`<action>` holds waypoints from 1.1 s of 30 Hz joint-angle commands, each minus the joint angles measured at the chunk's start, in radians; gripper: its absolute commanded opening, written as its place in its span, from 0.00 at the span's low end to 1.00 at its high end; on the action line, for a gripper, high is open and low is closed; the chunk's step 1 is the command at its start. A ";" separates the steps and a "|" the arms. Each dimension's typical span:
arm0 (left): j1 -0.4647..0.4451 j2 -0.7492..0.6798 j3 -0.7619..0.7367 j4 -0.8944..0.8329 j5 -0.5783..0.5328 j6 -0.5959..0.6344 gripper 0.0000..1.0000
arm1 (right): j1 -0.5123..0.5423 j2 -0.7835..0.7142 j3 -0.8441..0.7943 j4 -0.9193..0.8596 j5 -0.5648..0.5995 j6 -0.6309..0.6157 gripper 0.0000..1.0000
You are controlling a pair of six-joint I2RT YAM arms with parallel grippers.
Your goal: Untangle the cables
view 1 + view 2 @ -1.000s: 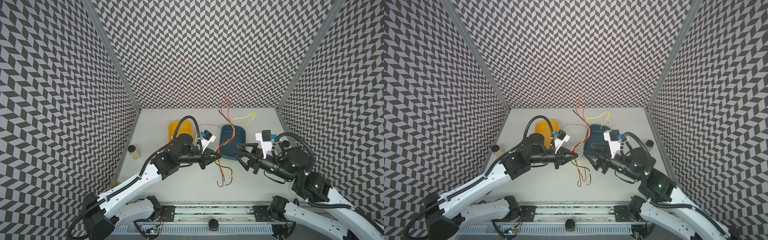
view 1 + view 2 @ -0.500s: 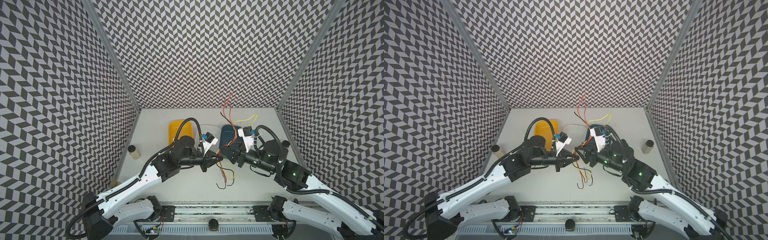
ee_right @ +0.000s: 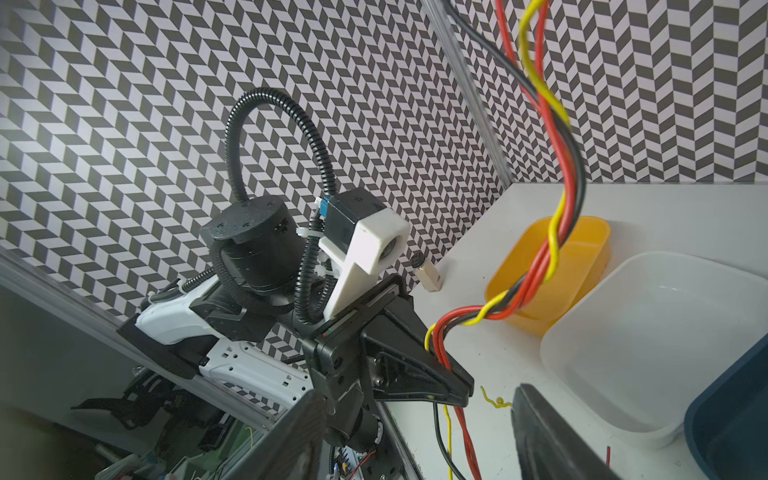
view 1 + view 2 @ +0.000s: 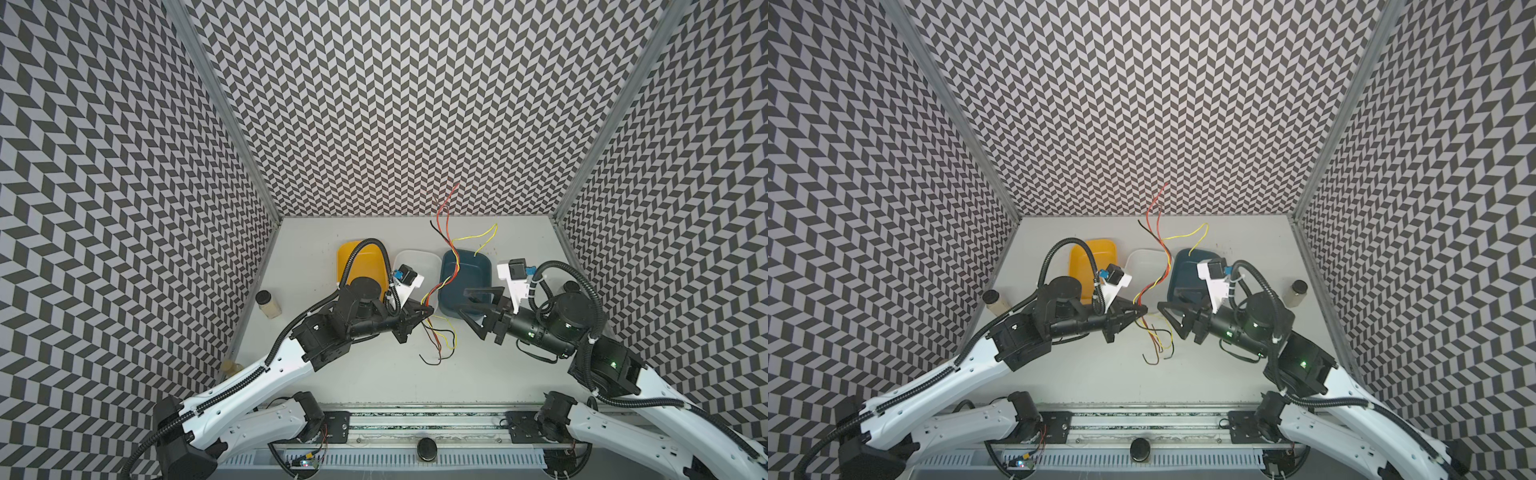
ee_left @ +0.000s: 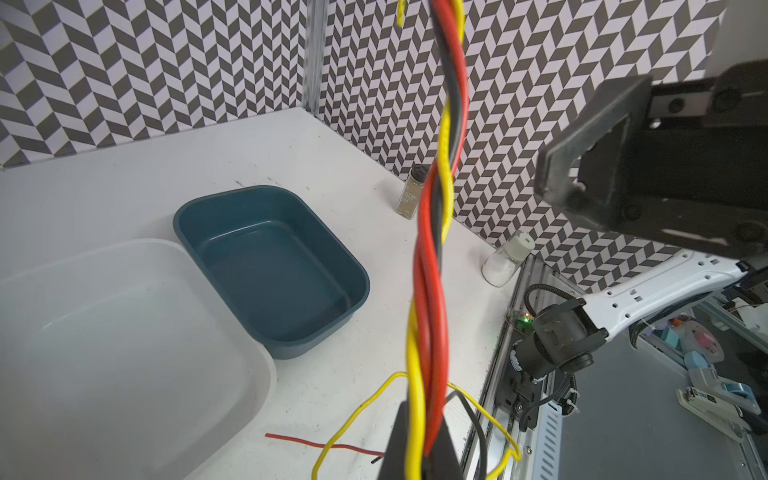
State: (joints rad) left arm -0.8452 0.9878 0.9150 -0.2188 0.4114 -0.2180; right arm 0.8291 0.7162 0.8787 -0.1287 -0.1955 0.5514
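Observation:
The cables are red, black and yellow wires twisted into one strand. My left gripper is shut on that strand partway along, above the table's middle. The upper ends rise toward the back wall and splay apart. The loose lower ends hang to the table. In both top views my right gripper stands open just right of the strand, facing the left gripper, with nothing between its fingers.
Three tubs stand in a row behind the grippers: yellow, clear white and dark blue. A small jar stands by the left wall. Two more jars stand by the right wall.
The right arm reached in close to the strand half a second ago and has drawn back to the right, jaws wider. The left gripper keeps its hold in the same place.

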 commanded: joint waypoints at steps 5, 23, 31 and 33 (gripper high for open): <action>-0.007 -0.029 0.006 0.042 0.056 -0.007 0.00 | 0.002 -0.027 -0.144 0.274 -0.027 0.094 0.78; -0.011 -0.062 -0.003 0.044 0.055 0.007 0.00 | 0.002 0.079 -0.150 0.417 0.013 0.156 0.79; -0.011 -0.061 -0.002 0.050 0.073 0.004 0.00 | 0.002 0.087 -0.146 0.438 0.019 0.156 0.79; -0.011 -0.066 -0.004 0.050 0.076 0.006 0.00 | 0.002 0.089 -0.145 0.432 0.035 0.155 0.79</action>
State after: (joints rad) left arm -0.8520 0.9379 0.9134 -0.2039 0.4667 -0.2176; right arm 0.8291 0.8017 0.7296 0.2390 -0.1860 0.6971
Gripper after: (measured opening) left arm 0.048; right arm 0.788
